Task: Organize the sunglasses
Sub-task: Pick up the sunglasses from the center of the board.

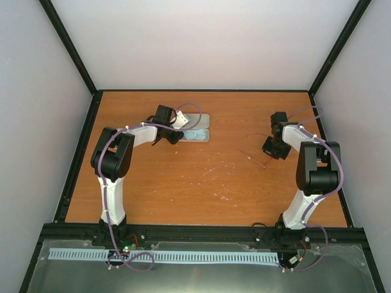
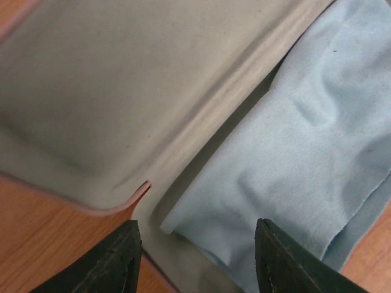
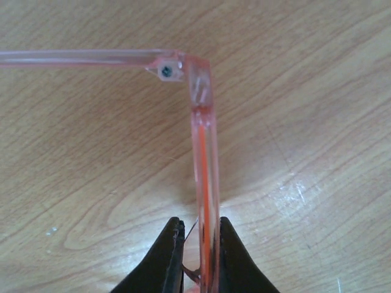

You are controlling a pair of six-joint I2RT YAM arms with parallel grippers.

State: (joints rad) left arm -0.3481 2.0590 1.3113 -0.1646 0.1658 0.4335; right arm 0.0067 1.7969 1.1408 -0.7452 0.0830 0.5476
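The sunglasses (image 1: 256,156) have a thin translucent red-pink frame and lie at the right of the orange table. My right gripper (image 1: 272,148) is shut on them. In the right wrist view the frame front (image 3: 204,159) runs up from between the jaws (image 3: 200,247), with one arm folded out to the left at the hinge. The pink case (image 1: 194,127) lies open at the back centre, and the light blue cloth (image 1: 197,134) sits in its near half. My left gripper (image 1: 173,136) is open and empty just left of the case. In the left wrist view the cloth (image 2: 305,152) and the grey case lining (image 2: 122,91) lie just beyond its jaws (image 2: 198,247).
The black rails of the frame border the table (image 1: 201,183) at left, right and front. White walls close in the back and sides. Faint white scuffs mark the wood near the middle.
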